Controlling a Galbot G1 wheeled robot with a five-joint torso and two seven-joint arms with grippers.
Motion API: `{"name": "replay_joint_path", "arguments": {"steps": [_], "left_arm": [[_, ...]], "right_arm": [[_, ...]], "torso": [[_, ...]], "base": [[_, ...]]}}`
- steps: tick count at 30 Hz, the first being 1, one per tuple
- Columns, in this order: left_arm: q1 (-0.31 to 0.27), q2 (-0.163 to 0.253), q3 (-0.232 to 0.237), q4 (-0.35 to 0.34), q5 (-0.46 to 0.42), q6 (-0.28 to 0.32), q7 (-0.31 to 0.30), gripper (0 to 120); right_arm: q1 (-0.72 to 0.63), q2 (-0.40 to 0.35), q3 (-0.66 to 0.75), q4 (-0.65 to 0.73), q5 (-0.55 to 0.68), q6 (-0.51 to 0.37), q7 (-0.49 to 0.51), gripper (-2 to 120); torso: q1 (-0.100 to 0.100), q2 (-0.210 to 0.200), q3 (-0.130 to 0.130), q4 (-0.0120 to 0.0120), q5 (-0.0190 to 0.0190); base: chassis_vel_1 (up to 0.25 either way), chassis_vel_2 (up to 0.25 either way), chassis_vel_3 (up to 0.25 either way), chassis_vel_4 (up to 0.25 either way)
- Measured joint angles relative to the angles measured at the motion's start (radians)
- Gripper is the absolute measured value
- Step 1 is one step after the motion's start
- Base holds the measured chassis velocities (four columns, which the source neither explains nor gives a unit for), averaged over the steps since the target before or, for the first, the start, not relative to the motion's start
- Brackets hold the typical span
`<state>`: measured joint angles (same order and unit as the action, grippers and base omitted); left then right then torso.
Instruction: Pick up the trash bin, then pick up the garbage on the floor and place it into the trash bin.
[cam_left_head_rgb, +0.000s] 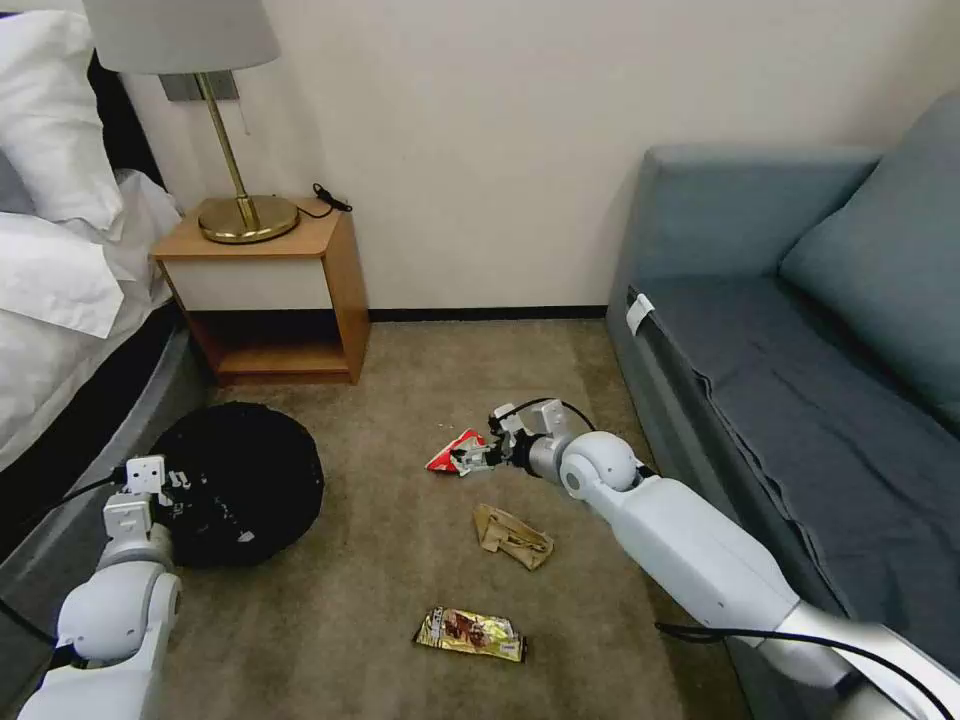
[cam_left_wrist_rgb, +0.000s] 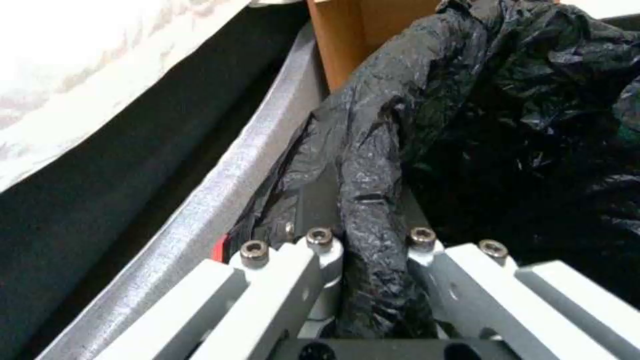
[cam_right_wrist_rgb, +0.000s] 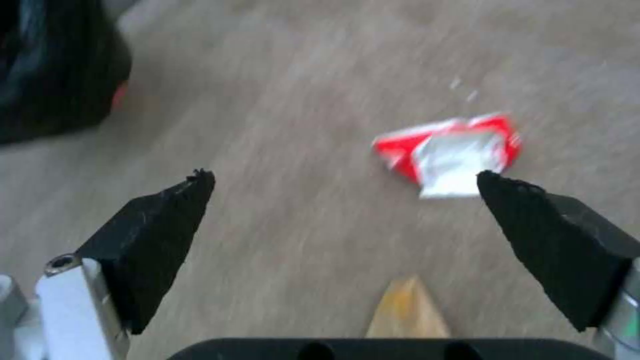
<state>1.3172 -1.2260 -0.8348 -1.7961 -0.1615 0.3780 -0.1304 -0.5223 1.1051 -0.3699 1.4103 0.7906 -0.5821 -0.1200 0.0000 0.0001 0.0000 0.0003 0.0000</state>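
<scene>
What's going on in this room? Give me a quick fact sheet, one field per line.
Place: carpeted floor between a bed and a sofa
Left gripper: shut on the trash bin's black bag
Trash bin: beside the bed, near the nightstand
Right gripper: open, above the carpet by the red-and-white wrapper
Tan paper: lying on the carpet
Gold-brown snack wrapper: lying on the carpet, nearest the robot

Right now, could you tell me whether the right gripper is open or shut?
Open: the right gripper has its black fingertips spread wide above the carpet, empty, with the red-and-white wrapper lying just beyond one tip.
</scene>
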Motion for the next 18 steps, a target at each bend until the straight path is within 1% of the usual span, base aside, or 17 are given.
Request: {"name": "replay_joint_path", "arguments": {"steps": [2,5,7,8,12,15,18], "left_arm": [[0.002,0.0,-0.002,-0.001,0.0,-0.002,0.001,4],[0.011,-0.001,-0.008,0.0,0.0,-0.01,0.008,4],[0.012,-0.001,-0.01,0.001,0.0,-0.011,0.009,4],[0.013,0.001,-0.015,0.006,-0.001,-0.014,0.011,4],[0.007,0.009,-0.032,0.025,-0.014,-0.014,0.013,4],[-0.001,0.023,-0.049,0.04,-0.023,-0.013,0.012,4],[0.0,0.026,-0.052,0.041,-0.026,-0.013,0.012,4]], "right_arm": [[0.0,-0.014,-0.02,0.013,0.007,-0.007,-0.007,100],[-0.003,-0.078,-0.112,0.072,0.022,-0.023,-0.035,100],[-0.004,-0.086,-0.128,0.08,0.022,-0.024,-0.037,100],[-0.012,-0.104,-0.168,0.098,0.02,-0.026,-0.04,100],[-0.026,-0.116,-0.207,0.118,0.006,-0.027,-0.04,100],[-0.048,-0.12,-0.224,0.125,-0.018,-0.027,-0.043,100],[-0.067,-0.124,-0.23,0.122,-0.053,-0.024,-0.056,100]], "torso": [[0.0,0.0,0.0,-0.0001,0.0],[0.0,0.0,0.0,-0.0004,-0.0001],[0.0,0.0,0.0,-0.0003,-0.0001],[0.0,0.0,0.0,-0.0003,0.0],[0.0,0.0,0.0,-0.0003,-0.0001],[0.0,0.0,0.0,-0.0002,0.0],[0.0,0.0,0.0,-0.0002,0.0]], "base": [[0.0,0.0,0.0,0.0],[0.0,0.0,0.0,0.0],[0.0,0.0,0.0,0.0],[0.0,0.0,0.0,0.0],[0.0,0.0,0.0,0.0],[0.0,0.0,0.0,0.0],[0.0,0.0,0.0,0.0]]}}
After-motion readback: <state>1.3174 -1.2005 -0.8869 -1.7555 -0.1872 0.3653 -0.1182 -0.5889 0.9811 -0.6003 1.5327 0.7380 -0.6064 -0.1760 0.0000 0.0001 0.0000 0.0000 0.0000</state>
